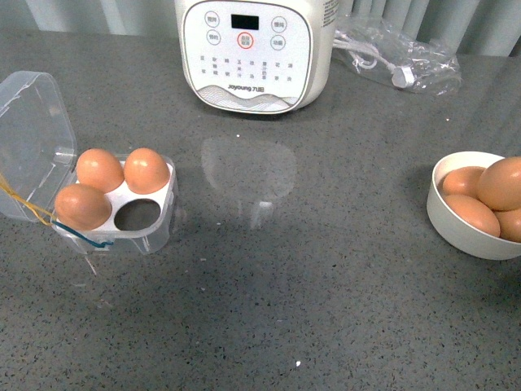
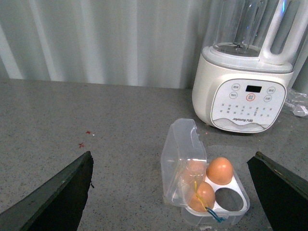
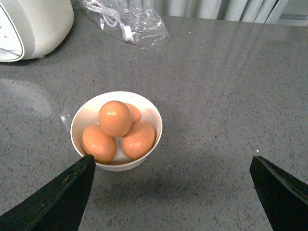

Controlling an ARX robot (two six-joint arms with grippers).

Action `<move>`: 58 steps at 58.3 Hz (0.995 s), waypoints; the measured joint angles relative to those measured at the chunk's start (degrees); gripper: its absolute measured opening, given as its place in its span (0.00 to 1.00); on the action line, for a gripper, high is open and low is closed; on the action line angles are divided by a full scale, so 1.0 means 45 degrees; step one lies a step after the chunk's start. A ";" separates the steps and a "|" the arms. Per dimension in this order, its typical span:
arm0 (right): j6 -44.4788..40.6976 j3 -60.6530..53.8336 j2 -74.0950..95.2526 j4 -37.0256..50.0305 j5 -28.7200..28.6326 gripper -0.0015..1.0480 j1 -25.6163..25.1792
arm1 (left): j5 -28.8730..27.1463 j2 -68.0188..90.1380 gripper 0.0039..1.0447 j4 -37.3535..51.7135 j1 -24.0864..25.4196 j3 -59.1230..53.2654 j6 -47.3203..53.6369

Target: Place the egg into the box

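The box [image 1: 159, 233] stands open at the table's left, its clear lid [image 1: 32, 130] swung back. Three brown eggs fill its cells and the near right cell [image 1: 137, 216] is empty. Neither arm shows in the front view. In the left wrist view my left gripper [image 2: 173, 156] hangs open above and short of the box [image 2: 180, 149], with nothing between its fingers. Several brown eggs lie heaped in a white bowl [image 1: 456, 228] at the right edge. My right gripper [image 3: 171, 156] is open beside that bowl [image 3: 120, 166], with one egg [image 3: 115, 118] on top of the heap.
A white blender base [image 1: 252, 49] stands at the back centre. A clear plastic bag with a white cable [image 1: 399, 57] lies at the back right. Bare grey tabletop [image 1: 326, 269] stretches between box and bowl.
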 joint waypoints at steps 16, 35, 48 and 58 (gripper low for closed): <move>0.0117 0.1185 0.5085 0.2730 -0.0223 0.93 0.0209 | 0.0000 0.0000 0.94 0.0000 0.0000 0.0000 0.0000; 0.0393 0.2157 0.8029 0.3803 -0.0160 0.93 0.1214 | 0.0000 0.0000 0.94 0.0000 0.0000 0.0000 0.0005; 0.0384 0.2603 0.9462 0.4527 0.0121 0.93 0.1277 | 0.0000 0.0000 0.94 0.0000 0.0000 0.0000 0.0005; 0.0384 0.2987 1.0540 0.4896 0.0117 0.93 0.1292 | 0.0000 0.0000 0.94 0.0000 0.0000 0.0000 0.0000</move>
